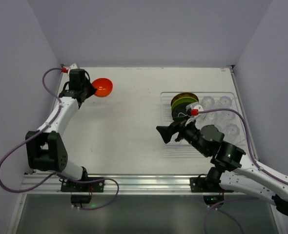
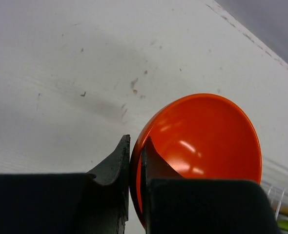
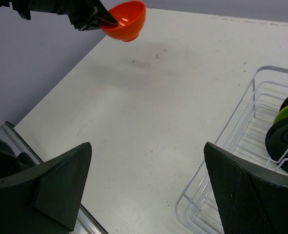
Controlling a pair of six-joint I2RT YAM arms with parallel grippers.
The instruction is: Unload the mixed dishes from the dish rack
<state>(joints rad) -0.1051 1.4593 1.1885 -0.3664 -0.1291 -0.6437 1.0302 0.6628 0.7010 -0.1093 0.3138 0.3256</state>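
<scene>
Light: bright, even, diffuse. Shadows: one soft grey band on the table [image 2: 46,44], centre left of left wrist view. Glare: small white highlights inside the orange bowl [image 2: 202,141]. Focus: lower foreground slightly soft.

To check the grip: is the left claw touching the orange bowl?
Touching. The left wrist view shows the left claw pinching the rim of the orange bowl, one finger inside, one outside.
</scene>
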